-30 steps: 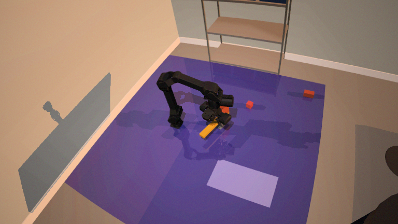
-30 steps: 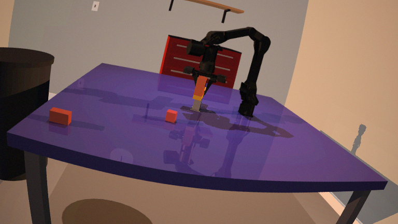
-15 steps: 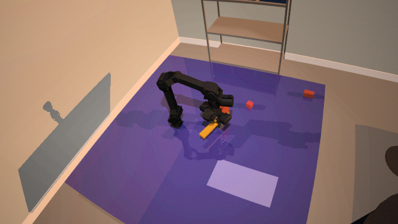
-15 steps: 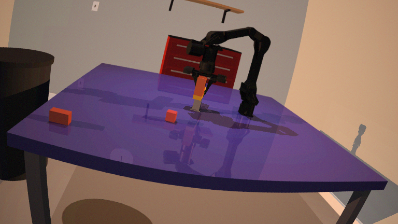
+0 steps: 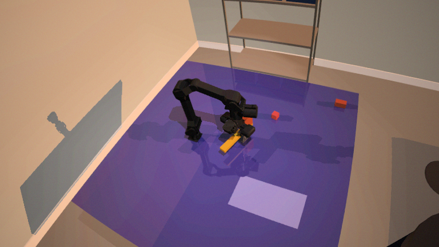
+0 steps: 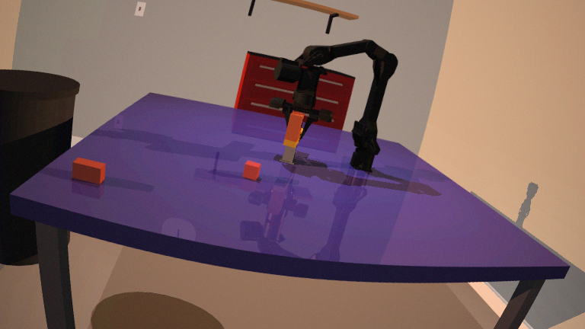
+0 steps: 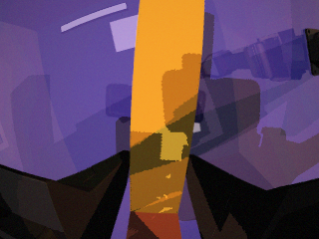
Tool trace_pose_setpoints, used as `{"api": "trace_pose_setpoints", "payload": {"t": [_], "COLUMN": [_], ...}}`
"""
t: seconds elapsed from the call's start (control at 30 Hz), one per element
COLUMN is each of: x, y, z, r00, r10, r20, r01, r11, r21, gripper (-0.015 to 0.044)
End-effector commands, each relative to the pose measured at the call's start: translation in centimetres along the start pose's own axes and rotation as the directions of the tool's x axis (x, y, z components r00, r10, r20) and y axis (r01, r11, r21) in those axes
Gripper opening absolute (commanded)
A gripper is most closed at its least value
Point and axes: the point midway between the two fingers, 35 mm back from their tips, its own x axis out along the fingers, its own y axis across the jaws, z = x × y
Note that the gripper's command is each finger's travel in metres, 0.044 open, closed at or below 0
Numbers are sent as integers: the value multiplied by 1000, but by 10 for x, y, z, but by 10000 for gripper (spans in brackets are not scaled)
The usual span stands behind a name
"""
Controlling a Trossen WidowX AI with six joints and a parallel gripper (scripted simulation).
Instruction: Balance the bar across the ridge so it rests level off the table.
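Observation:
The yellow bar (image 5: 228, 144) (image 6: 291, 143) (image 7: 166, 50) lies across the top of the grey ridge (image 5: 244, 138) (image 6: 288, 154), clear of the table in the parts I can see. An orange-red block (image 5: 247, 120) (image 6: 295, 127) (image 7: 157, 224) sits on one end of the bar. My gripper (image 5: 238, 132) (image 6: 297, 135) (image 7: 159, 159) points down astride the bar. Its fingers are slightly open, with a thin gap at the bar's sides in the wrist view. The contact between bar and ridge is partly hidden, and I cannot tell exactly how level the bar is.
A small red cube (image 5: 275, 115) (image 6: 251, 170) stands on the purple table (image 5: 145, 182) (image 6: 388, 239) near the block end of the bar. A larger orange-red block (image 5: 340, 103) (image 6: 88, 170) lies near the table's edge, farther away.

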Motion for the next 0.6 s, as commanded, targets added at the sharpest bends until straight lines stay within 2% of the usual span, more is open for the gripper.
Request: {"api": "trace_pose_setpoints", "payload": {"t": [0.0,0.37,0.57], "x": [0,0,0], "y": [0,0,0], "z": [0,0,0], "r00": [1000,1000,1000], "r10": [0,0,0], "r20": [0,0,0], "r01": [0,0,0], "r11": [1000,1000,1000], "r21": [0,0,0], "gripper": [185,185,342]}}
